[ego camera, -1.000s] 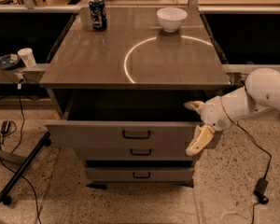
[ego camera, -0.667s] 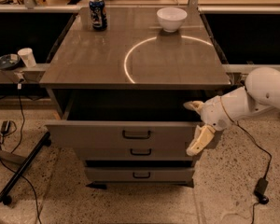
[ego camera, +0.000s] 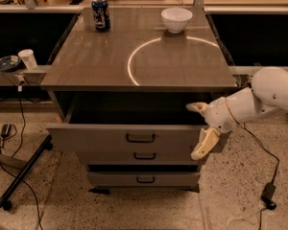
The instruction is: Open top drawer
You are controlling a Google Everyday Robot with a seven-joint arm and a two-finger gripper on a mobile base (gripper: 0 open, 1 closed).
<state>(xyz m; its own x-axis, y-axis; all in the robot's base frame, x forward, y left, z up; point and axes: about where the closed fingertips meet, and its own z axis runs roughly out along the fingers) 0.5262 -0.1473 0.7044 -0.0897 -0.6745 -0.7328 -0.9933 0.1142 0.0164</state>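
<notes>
Top drawer (ego camera: 101, 139) is open: its front stands well out on the near side, from under the tabletop (ego camera: 86, 66). The dark handle (ego camera: 140, 138) sits centred on the front. The interior is in deep shadow, so we can't tell whether anything is in it. Middle drawer (ego camera: 110, 157) and bottom drawer (ego camera: 110, 178) sit below it and further back, with a dark gap between those two.

On the tabletop, a blue can (ego camera: 101, 13) stands upright at the far left. A white bowl (ego camera: 176, 19) sits far, right of centre, well apart from the can. We can't see into the bowl from this angle. A bright ring of light (ego camera: 129, 66) lies across the top, its far edge near the bowl.

Left of the tabletop and lower down, a white paper cup (ego camera: 27, 58) stands just beside a dark bowl (ego camera: 6, 63). We can't read the contents of either.

Gripper (ego camera: 201, 126) is at the right end of the top drawer's front, with the arm (ego camera: 259, 99) coming in from the right. Its fingers are spread wide with nothing clamped between them. The upper finger (ego camera: 197, 107) is over the drawer opening. The lower finger (ego camera: 205, 145) hangs in front of the front's right corner. It probably touches the front, but we can't confirm contact.
</notes>
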